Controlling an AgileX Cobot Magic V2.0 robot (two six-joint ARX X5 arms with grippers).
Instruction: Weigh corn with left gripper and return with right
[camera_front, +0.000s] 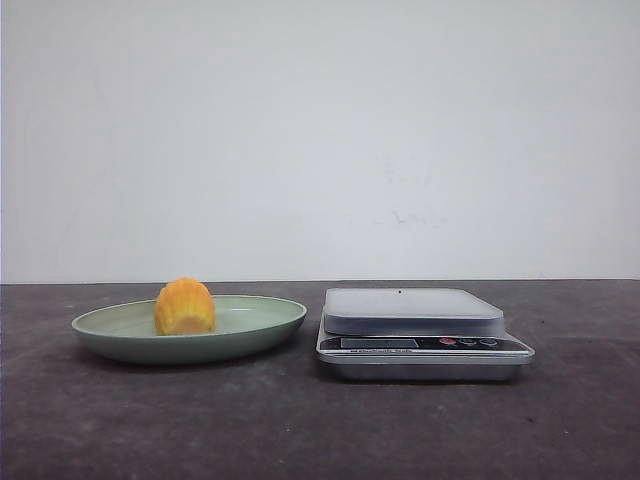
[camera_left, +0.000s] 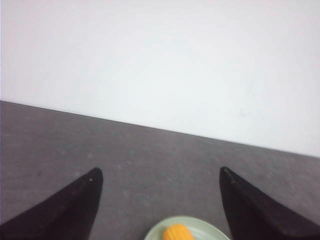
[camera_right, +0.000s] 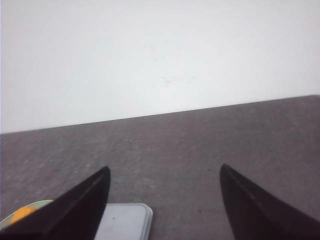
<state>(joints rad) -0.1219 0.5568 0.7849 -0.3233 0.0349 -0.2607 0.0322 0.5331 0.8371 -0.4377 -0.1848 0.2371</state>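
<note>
Against a bare white wall, a dark grey table (camera_front: 300, 420) held the whole scene: the corn (camera_front: 185, 307), a stubby orange-yellow cob piece, sat on the pale green plate (camera_front: 262, 325) on the robot's left, while the kitchen scale (camera_front: 420, 335) stood just beside the plate on the right, its platform bare. By that layout nothing of the task appeared done; the weighing, and the return to the plate after it, both seemed still ahead. Neither arm showed in the front view. The left gripper (camera_left: 160, 212), seen from its own wrist camera, was spread wide with nothing between its dark fingers (camera_left: 75, 205), held above the table with the corn and plate edge just visible low between them. The right gripper (camera_right: 162, 210) was likewise wide apart and empty, poised over the table with a corner of the scale platform and a sliver of plate near one finger (camera_right: 82, 202).
</note>
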